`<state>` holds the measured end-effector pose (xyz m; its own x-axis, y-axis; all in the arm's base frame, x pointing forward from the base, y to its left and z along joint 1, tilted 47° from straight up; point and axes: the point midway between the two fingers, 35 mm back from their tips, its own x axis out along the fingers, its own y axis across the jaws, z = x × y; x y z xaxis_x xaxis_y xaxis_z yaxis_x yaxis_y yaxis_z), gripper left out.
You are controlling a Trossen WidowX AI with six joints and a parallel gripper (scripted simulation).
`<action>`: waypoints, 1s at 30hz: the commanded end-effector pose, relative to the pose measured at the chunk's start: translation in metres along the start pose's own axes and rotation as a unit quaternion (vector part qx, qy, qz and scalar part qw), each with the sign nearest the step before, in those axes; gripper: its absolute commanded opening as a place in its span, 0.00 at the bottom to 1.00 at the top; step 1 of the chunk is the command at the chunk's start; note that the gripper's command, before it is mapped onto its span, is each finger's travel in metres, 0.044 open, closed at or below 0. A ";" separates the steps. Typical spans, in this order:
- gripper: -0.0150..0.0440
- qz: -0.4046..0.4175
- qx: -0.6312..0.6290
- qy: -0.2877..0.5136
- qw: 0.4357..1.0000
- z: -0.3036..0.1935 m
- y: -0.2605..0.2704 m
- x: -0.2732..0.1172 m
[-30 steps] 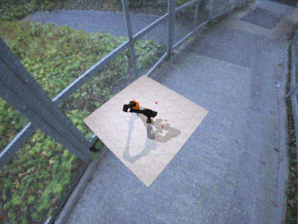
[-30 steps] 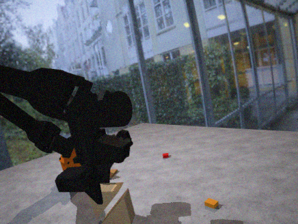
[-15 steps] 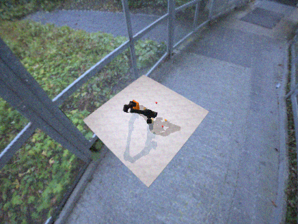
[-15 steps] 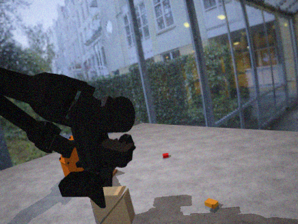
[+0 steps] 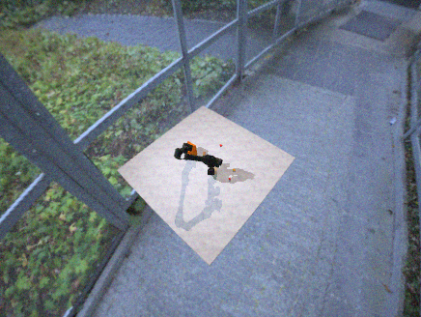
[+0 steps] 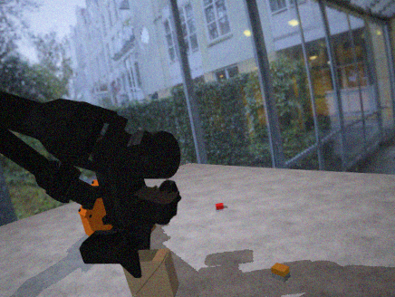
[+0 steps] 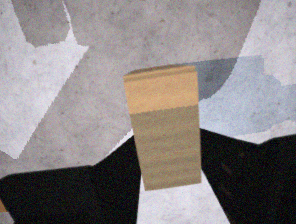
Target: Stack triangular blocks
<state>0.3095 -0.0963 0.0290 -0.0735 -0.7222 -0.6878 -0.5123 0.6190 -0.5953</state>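
Note:
My gripper (image 5: 211, 171) (image 7: 164, 136) is shut on one tan triangular block (image 6: 148, 263) (image 7: 165, 150), a finger on each side. In the exterior view this block lies over the other triangular block (image 6: 158, 284), a diagonal seam between them, so their outline is close to one square block. In the wrist view a thin strip of the lower block (image 7: 160, 70) shows past the held block's far edge. Whether the sloped faces touch fully and the ends are exactly even, I cannot tell. The bottom of the pair is cut off in the exterior view.
A small red block (image 5: 221, 145) (image 6: 219, 206) lies farther back on the table (image 5: 208, 246) (image 6: 326, 217). A small orange block (image 5: 234, 170) (image 6: 280, 270) and another red one (image 5: 230, 179) lie to the right of the gripper. A small tan piece (image 5: 205, 154) shows near the arm's orange base (image 5: 191, 147).

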 end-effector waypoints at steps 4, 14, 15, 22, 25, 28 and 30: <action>0.25 -0.002 -0.002 0.000 1.000 0.000 0.000 0.000; 0.25 -0.002 -0.003 0.001 1.000 0.001 0.000 0.002; 0.25 -0.002 -0.003 0.001 1.000 0.001 0.000 0.002; 0.25 -0.001 -0.001 0.001 1.000 0.001 0.000 0.002; 0.25 -0.002 -0.003 0.001 1.000 0.001 0.000 0.002; 0.34 -0.001 -0.001 0.001 1.000 0.001 0.000 0.002; 0.43 -0.001 -0.001 0.001 1.000 0.001 0.000 0.002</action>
<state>0.3098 -0.0973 0.0275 -0.0742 -0.7232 -0.6866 -0.5144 0.6176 -0.5949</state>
